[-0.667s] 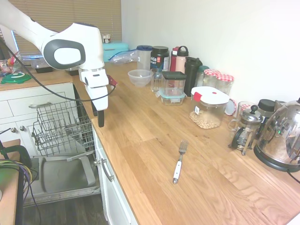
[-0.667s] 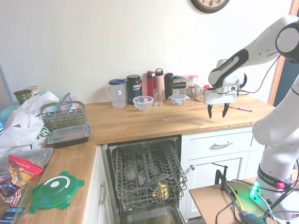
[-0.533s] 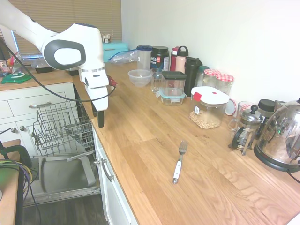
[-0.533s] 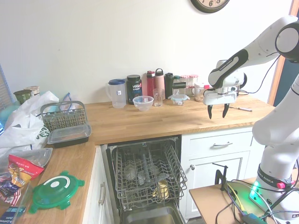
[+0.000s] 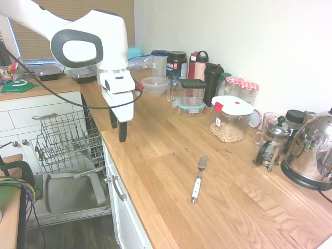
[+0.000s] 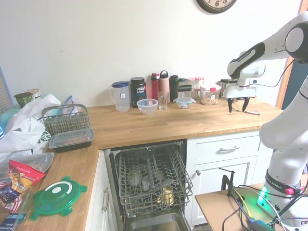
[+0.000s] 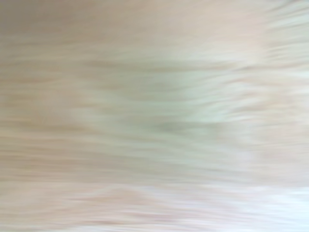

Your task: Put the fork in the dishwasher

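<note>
1. Fork [image 5: 197, 178] lies flat on the wooden counter [image 5: 171, 155], tines pointing toward the wall, ungripped.
2. Gripper [image 6: 239, 108] hangs above the counter with fingers apart, holding nothing, near the fork but apart from it.
3. Dishwasher [image 6: 149, 192] stands open below, wire rack [image 6: 151, 180] pulled out.
4. Wrist view shows only blurred wood grain.

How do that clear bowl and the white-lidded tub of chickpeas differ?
The clear bowl is open and looks empty; the white-lidded tub is closed and part-filled with chickpeas. The bowl is round and low; the tub is taller and boxier. Both are see-through and stand on the wooden counter.
</note>
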`<state>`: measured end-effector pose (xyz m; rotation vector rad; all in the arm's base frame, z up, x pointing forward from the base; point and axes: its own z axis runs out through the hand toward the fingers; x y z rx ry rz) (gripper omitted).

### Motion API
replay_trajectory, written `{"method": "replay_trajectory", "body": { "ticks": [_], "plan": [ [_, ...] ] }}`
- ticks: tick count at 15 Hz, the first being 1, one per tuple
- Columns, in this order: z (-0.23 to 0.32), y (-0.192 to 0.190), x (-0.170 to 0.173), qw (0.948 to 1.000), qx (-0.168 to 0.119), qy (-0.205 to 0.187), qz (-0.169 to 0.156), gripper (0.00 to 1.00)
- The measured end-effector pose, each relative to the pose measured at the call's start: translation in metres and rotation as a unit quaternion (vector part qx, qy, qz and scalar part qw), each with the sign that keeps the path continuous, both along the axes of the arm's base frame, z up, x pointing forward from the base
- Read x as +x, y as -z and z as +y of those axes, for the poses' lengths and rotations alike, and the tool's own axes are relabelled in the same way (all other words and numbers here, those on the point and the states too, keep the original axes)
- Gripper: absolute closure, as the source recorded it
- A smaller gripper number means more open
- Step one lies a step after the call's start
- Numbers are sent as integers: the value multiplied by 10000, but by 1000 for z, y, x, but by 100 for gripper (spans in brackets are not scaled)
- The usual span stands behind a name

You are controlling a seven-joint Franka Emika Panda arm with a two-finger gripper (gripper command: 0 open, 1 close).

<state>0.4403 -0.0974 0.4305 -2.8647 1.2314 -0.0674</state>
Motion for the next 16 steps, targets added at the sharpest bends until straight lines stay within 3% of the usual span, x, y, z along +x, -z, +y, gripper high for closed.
{"method": "replay_trajectory", "body": {
  "ticks": [7,11,13,16],
  "plan": [
    [-94,-8,55,9991,-24,-364,224,0],
    [-155,-2,88,9970,-223,-671,301,0],
    [-176,10,102,9934,-364,-1009,418,0],
    [-180,40,123,9830,-551,-1652,574,0]
  ]
}}
